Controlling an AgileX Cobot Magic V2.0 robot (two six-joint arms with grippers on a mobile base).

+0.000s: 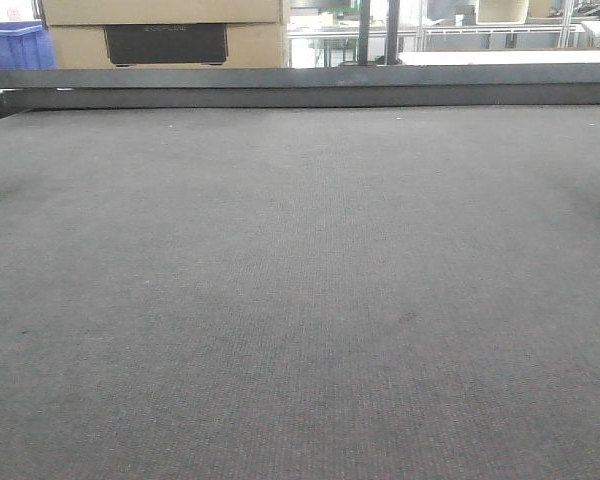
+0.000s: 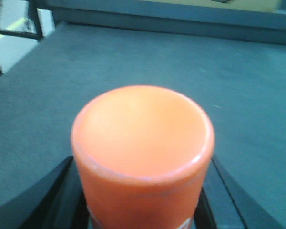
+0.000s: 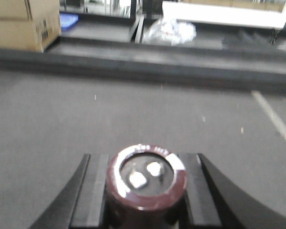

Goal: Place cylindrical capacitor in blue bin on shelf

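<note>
The cylindrical capacitor (image 3: 147, 183) sat upright between the two dark fingers of the right gripper (image 3: 145, 191), its maroon body pinched on both sides and its grey top with two pale terminals facing up. The claw was closed narrow on it, holding it low over the grey mat (image 1: 300, 300). The grip seemed to catch only the round flanks of a short, smooth cylinder. The main risk was therefore that it would twist or slide out during a fast swing or an abrupt stop, then roll away across the mat.

The left gripper (image 2: 143, 191) was likewise closed on an orange cylinder (image 2: 142, 138), which filled most of its wrist view. With both claws loaded, a dropped capacitor could not readily be picked up again. The two arms could also crowd each other if both reached forward together.

A blue bin (image 1: 15, 45) showed only at the far left edge, beyond the raised dark rim of the table and beside a cardboard box (image 1: 165, 30). It lay well apart from the capacitor. No steel shelf could be made out clearly, so the target's height and opening were uncertain. A release made too high, or off the bin's wall, could likely bounce the part out or send it behind the box.
</note>
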